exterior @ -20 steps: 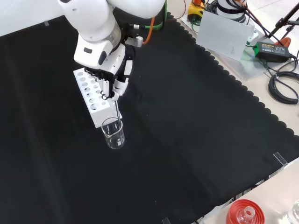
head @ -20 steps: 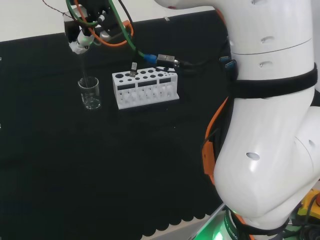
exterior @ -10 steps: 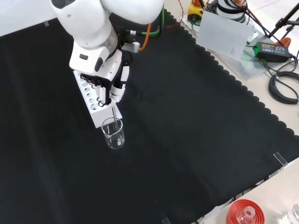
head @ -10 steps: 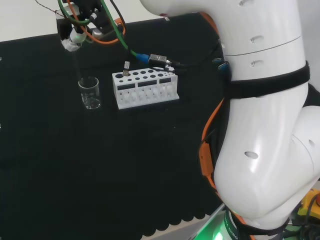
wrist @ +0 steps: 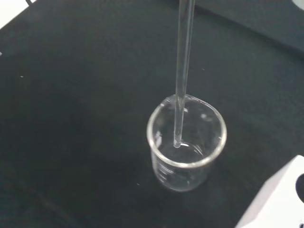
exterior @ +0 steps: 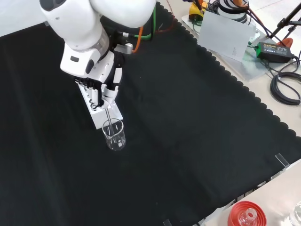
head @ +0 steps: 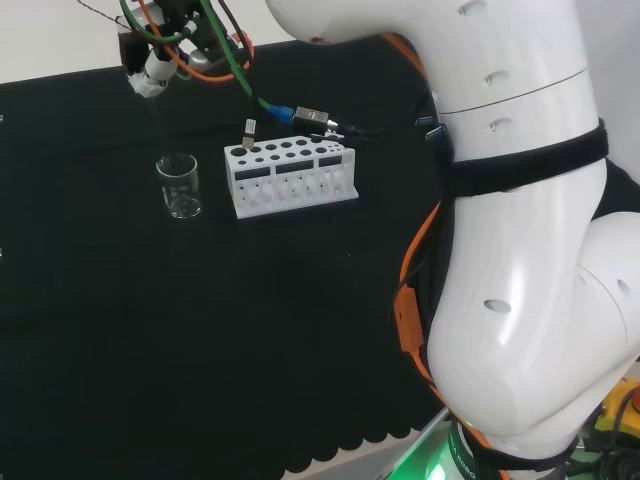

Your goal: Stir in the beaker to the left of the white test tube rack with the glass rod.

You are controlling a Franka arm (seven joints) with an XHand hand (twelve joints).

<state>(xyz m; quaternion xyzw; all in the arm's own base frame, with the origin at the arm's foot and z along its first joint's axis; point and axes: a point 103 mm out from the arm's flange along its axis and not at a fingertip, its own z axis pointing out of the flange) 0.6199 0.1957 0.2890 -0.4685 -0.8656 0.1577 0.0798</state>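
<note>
In the front view the beaker stands nearest on the black cloth of the table, touching or just in front of the end of the white test tube rack behind it. The glass rod hangs from the hand, whose fingers are curled round its top, and its lower end reaches deep into the beaker. Compared with a second ago, the hand has drifted toward the front view's left (the rack's holes are now mostly hidden behind it).

The wrist view gives what the others cannot: the rod comes straight down and its tip hangs above the beaker's floor, not touching it.

In the head view the beaker sits left of the rack, and the hand hovers high above it; the rod there is too faint to trace.
</note>
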